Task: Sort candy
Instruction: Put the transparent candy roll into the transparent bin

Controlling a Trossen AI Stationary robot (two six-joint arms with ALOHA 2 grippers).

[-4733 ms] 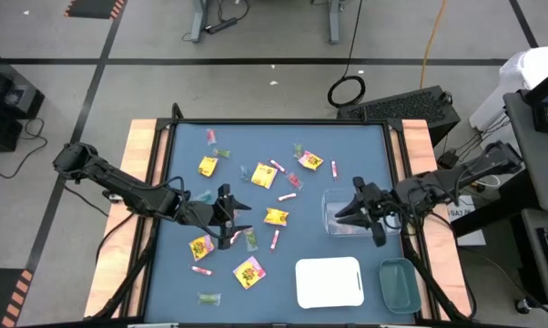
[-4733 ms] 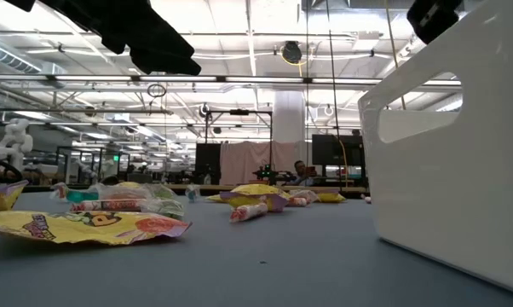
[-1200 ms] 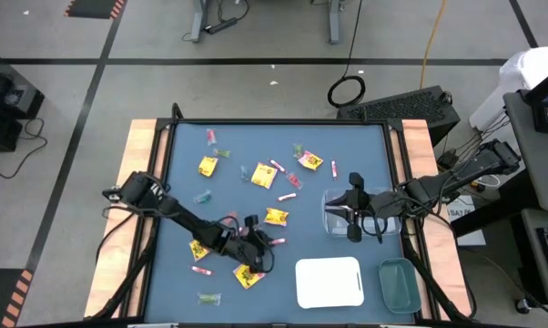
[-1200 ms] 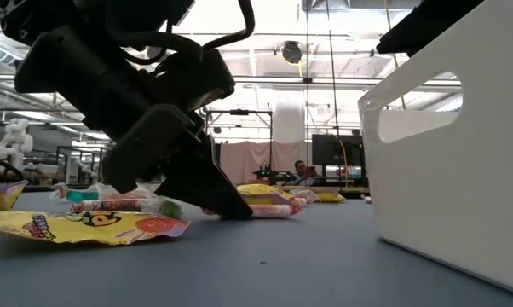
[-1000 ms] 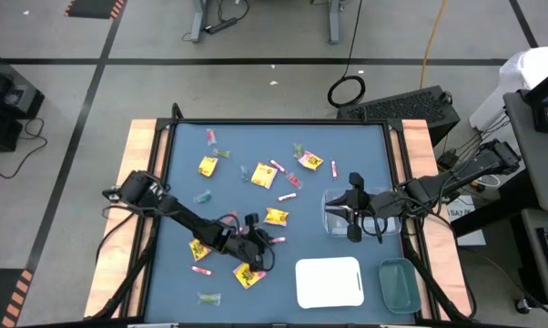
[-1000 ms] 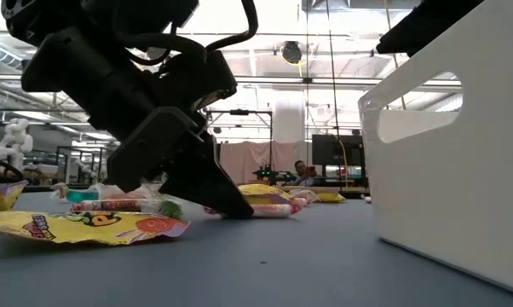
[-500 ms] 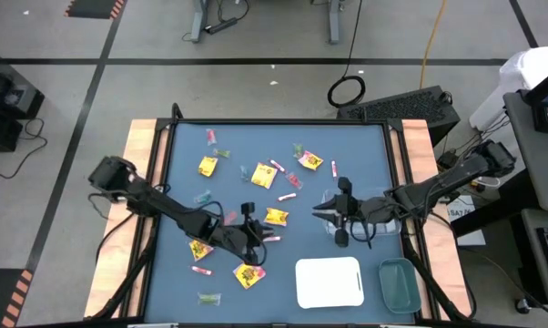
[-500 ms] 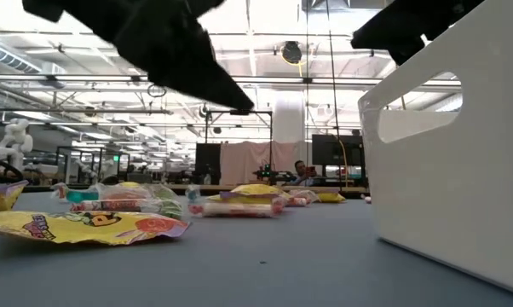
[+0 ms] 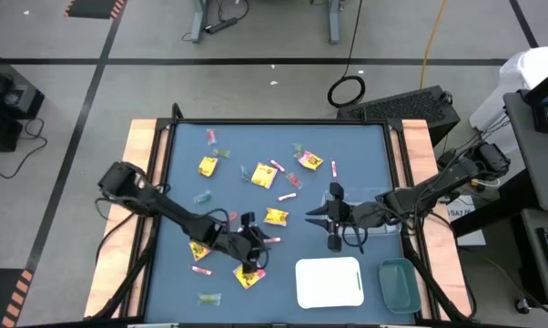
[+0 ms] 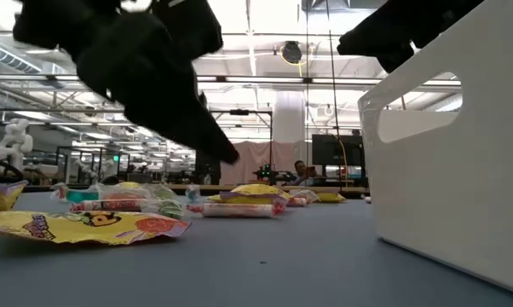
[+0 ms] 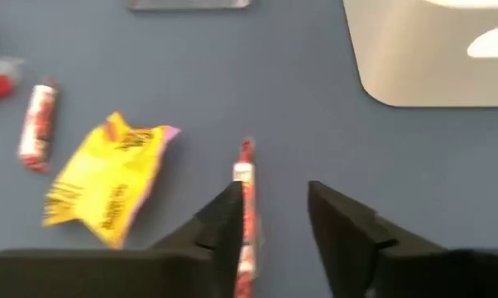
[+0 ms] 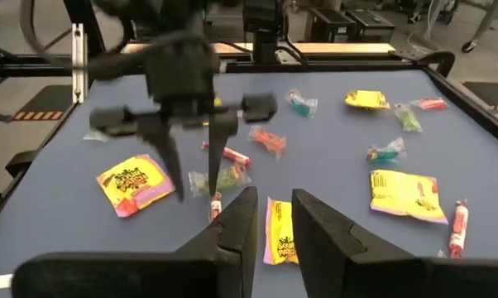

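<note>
Candy lies scattered on the blue table: yellow packets (image 9: 276,216) (image 9: 263,176) (image 9: 248,273), pink-red sticks (image 9: 290,197) and small green pieces (image 9: 204,298). My left gripper (image 9: 256,244) (image 11: 274,215) is open and hangs above one pink-red stick (image 11: 244,186), which lies flat on the table (image 10: 239,209) just by one finger (image 11: 224,219). In the low view its fingertips (image 10: 227,153) are clear of the table. My right gripper (image 9: 329,219) (image 12: 274,223) is open and hovers right of the middle yellow packet (image 12: 280,233), pointing toward the table's left.
A clear tray (image 9: 388,226) lies under my right arm. A white tray (image 9: 329,282) (image 10: 444,170) and a green-tinted tray (image 9: 398,284) sit by the near right edge. More candy lies toward the far edge (image 9: 311,160) and the near left (image 9: 202,270).
My left gripper was down on the table at the pink-red stick and has risen clear of it; the stick stays flat on the table. My right gripper has moved from over the clear tray toward the table's left, nearer the middle yellow packet.
</note>
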